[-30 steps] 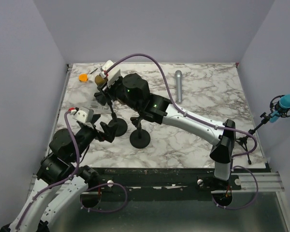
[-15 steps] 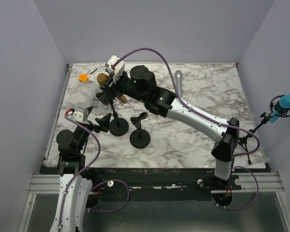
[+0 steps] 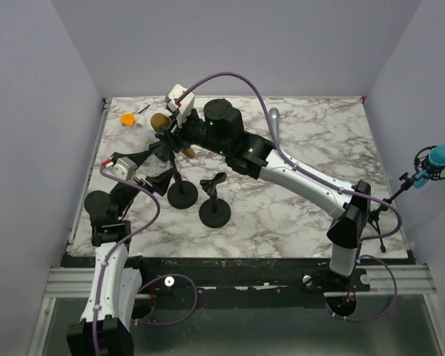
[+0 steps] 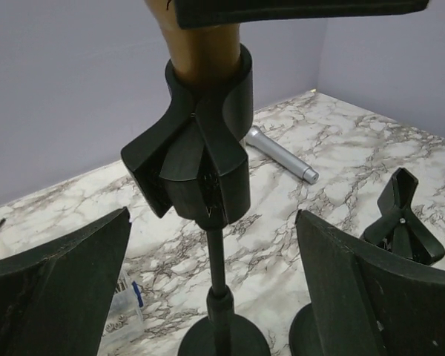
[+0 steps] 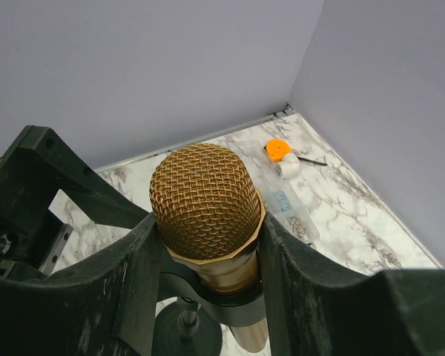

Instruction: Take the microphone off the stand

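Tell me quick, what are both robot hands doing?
Left gripper: open, either side of the stand, holding nothing.
Right gripper: shut on the gold microphone.

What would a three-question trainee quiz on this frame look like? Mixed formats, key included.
1. True or false: the gold microphone is already out of the stand's clip.
2. What is the right gripper shut on?
A. the gold microphone
B. the silver microphone
C. the empty stand
3. Fill in the gap: the left gripper is ___, with one finger on either side of the stand's stem and neither touching it.

Key:
1. False. The microphone's body sits in the clip.
2. A
3. open
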You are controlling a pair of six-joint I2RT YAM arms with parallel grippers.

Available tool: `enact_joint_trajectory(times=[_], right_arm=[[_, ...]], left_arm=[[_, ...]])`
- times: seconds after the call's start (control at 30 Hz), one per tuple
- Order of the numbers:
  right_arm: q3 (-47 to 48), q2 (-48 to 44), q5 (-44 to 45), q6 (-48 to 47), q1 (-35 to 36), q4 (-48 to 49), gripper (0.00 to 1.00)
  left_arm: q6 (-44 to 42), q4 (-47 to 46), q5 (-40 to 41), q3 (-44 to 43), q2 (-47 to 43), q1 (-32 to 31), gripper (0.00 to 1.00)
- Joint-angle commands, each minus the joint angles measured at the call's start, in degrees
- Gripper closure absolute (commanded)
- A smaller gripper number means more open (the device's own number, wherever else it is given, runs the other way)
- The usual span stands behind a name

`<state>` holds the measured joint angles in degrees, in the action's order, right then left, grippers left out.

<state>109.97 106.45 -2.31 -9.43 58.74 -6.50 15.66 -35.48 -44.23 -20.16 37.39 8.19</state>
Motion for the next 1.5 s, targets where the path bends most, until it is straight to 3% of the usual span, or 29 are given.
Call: enact_joint_trajectory(times=[0.0,0.17,0.37,0.57,0.83,0.97,1.1,1.37,1.4,1.47], right_arm=[[0.88,0.61,-2.00,1.56,-0.34,-3.88,0.74],[1.65,0.95,-1.92,1.95,-0.36,-4.57,0.74],[2.40,1.19,-1.82,2.38,-0.36,-4.88,0.74],[4.11,2.40,-2.00,2.40,-0.31,-6.32,0.74],[5.78,3.26,-2.35,3.11,-0.33,-6.79,0.74],[6.35,3.80,-2.26,3.17,-0.34,-7.30,0.74],[6.39,3.69,-2.43,3.42,-0.28,-7.30,0.74],[6.83,3.85,-1.56,3.19,0.30,-7.29,0.75],[6.83,3.80,-1.50,3.28,0.40,-7.14,0.75],[6.83,3.85,-1.41,3.50,0.67,-6.72,0.75]], left_arm=[[-3.31,-4.59,-5.43,-1.76,0.31,0.15,0.11],[-3.04,-6.54,-5.74,-3.15,3.95,-0.36,0.22],[-4.27,-4.54,-1.05,-4.25,4.22,-0.79,0.21],[-2.86,-6.19,1.78,-4.27,4.79,-1.89,0.12],[-4.97,-2.89,4.72,-5.83,6.45,-3.44,0.14],[-4.32,-3.04,6.11,-5.88,6.69,-3.44,0.20],[-4.28,-2.84,6.46,-6.15,7.11,-3.52,0.37],[-6.62,1.32,4.80,-6.66,6.82,-4.03,0.95],[-6.92,1.70,4.91,-6.45,6.43,-4.17,1.00],[-7.45,2.44,5.00,-6.20,5.84,-4.38,1.00]])
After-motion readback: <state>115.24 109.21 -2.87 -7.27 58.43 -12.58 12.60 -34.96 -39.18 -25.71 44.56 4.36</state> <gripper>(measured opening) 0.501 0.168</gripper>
